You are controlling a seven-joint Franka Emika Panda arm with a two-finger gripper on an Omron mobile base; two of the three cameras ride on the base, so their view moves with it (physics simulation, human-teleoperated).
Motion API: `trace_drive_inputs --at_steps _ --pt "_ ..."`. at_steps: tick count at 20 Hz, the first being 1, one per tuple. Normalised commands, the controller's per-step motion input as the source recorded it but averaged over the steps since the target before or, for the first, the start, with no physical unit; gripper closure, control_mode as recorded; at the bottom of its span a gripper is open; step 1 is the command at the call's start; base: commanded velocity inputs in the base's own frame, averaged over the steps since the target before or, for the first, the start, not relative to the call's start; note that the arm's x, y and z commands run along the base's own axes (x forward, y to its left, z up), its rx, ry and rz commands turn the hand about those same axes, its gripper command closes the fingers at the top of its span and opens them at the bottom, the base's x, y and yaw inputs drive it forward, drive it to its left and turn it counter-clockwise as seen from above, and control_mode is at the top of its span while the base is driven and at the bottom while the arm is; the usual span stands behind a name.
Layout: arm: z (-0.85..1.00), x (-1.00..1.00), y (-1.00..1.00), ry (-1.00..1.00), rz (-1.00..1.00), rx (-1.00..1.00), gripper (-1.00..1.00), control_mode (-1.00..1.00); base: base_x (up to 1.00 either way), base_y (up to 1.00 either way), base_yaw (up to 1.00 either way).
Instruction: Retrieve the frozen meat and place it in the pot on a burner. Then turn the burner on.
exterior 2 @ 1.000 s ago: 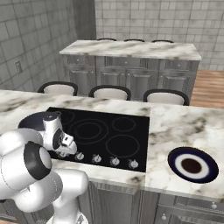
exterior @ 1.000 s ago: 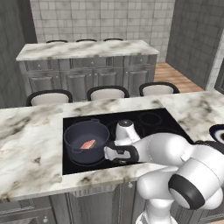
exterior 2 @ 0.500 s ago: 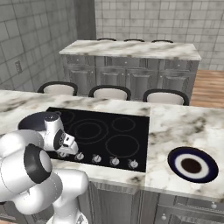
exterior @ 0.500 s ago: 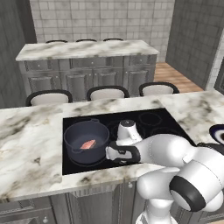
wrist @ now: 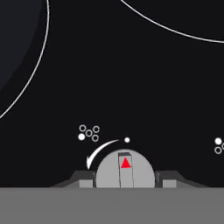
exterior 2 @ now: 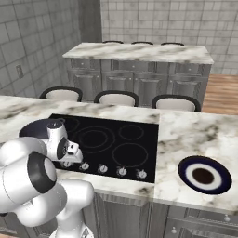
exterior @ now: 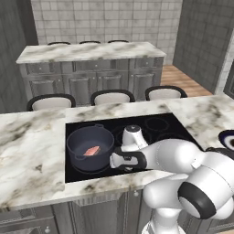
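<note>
The pot (exterior: 74,148) stands on the left of the black cooktop, and the pinkish frozen meat (exterior: 93,151) lies flat inside it. In the right base view the pot (exterior 2: 33,128) shows behind my hand. The burner's thin ring (wrist: 46,30) curves around the pot's dark base (wrist: 17,39) in the hand view. My gripper (exterior: 115,162) is down at the cooktop's front edge, just right of the pot. In the hand view a round silver knob (wrist: 125,173) with a red triangle sits between my fingertips (wrist: 86,181), and my gripper (wrist: 127,181) is shut on it.
Several more silver knobs (exterior 2: 122,171) line the cooktop's front edge to the right. Other ring zones (exterior 2: 95,138) lie bare. A dark blue plate (exterior 2: 204,174) rests on the marble counter at the right. Chairs (exterior: 112,97) stand beyond the counter.
</note>
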Motion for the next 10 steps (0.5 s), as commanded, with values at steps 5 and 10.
trace_drive_inputs --at_steps 5,10 --pt "-0.22 -0.3 0.0 0.0 0.34 0.0 1.0 -1.0 0.0 0.0 0.0" --pt "-0.2 -0.27 -0.01 0.0 0.44 0.01 1.0 -1.0 0.0 0.0 0.0"
